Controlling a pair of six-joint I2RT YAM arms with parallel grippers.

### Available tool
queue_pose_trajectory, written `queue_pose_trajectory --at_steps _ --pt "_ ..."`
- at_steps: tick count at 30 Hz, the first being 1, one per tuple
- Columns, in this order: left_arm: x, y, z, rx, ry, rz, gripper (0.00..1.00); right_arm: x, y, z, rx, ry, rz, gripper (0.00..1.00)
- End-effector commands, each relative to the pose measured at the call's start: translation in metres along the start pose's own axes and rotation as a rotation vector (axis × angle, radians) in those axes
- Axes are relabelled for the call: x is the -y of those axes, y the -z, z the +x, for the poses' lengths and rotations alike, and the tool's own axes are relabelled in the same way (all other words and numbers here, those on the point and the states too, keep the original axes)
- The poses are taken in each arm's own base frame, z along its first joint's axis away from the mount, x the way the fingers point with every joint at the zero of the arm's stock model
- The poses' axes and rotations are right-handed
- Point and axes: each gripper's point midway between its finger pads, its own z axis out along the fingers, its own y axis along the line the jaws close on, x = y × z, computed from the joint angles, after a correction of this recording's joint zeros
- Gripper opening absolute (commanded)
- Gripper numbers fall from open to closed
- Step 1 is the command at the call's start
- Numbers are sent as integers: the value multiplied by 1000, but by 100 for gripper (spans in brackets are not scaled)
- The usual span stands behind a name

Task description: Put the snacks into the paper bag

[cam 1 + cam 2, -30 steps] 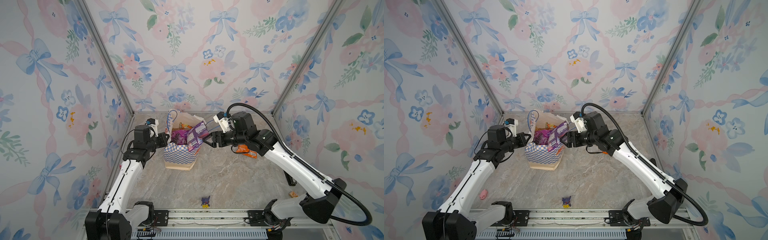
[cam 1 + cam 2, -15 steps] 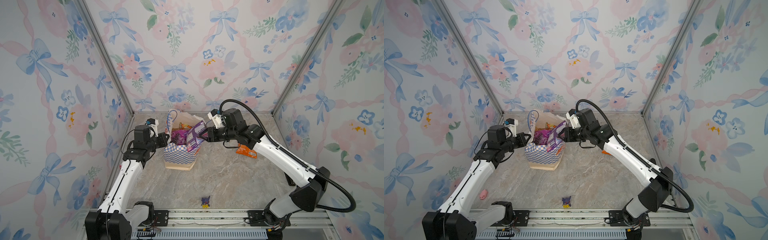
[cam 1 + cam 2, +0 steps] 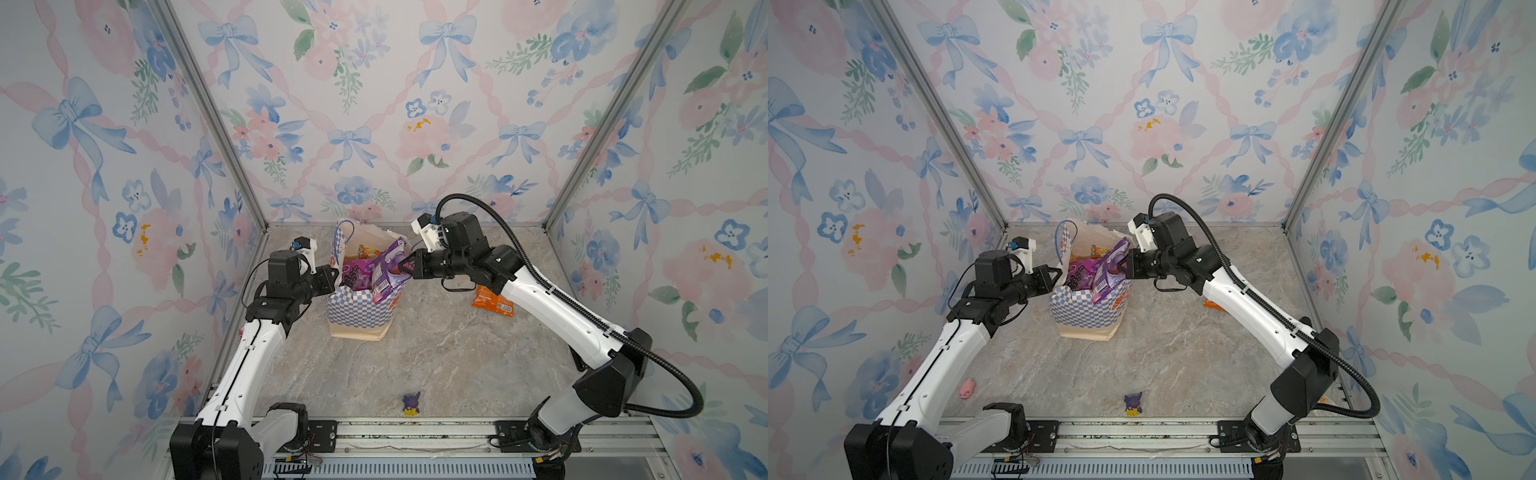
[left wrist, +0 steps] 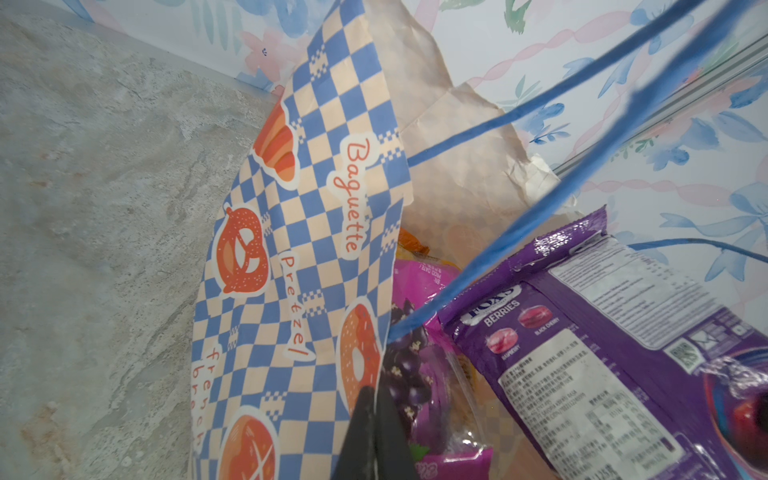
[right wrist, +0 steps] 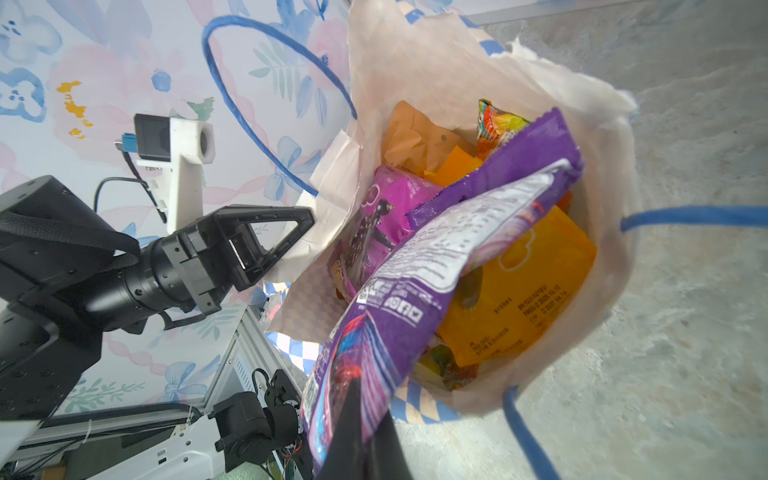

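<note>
Right gripper (image 5: 368, 411) pinches the purple packet (image 5: 386, 345) at its nearest seam — probably light, floppy, slick. Left gripper (image 4: 374, 399) clamps the paper bag (image 4: 299, 199) at its rim.

bag (image 3: 358, 309) back-centre on table (image 3: 415, 357), packets (image 3: 356, 274) inside, top packet (image 3: 386, 270) poking out right; another packet (image 3: 492, 302) right of bag, figurine (image 3: 411, 405) front.

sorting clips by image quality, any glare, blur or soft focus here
Left wrist view: the thin blue cord handle near the lens is soft; glare on the crimped top of the glossy purple plastic packet. Right wrist view: the right gripper and the packet end it pinches are blurred. Both top views: even light, no hard shadow by the blue-and-white checkered paper bag.
</note>
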Motion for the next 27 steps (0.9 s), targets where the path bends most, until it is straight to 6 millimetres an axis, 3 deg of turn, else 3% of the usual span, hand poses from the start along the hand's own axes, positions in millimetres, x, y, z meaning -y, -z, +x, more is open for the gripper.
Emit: queue_pose_trajectory --at_steps 1,6,7,14,22,27 --pt "2 6 -4 11 -25 0 0 -42 11 -34 107 92 -129 0" --pt "2 7 -4 14 -27 1 0 -62 21 -59 160 151 -157 0" --pt "2 6 -4 13 -26 0 0 -58 10 -61 147 152 -151 0" --pt "3 8 -6 19 -26 4 0 -63 -9 -81 153 154 -158 0" --pt "5 11 -5 21 -23 12 0 -54 -45 -83 137 145 -118 0" --pt "6 10 -6 21 -20 15 0 -47 -67 -70 101 216 -10 0"
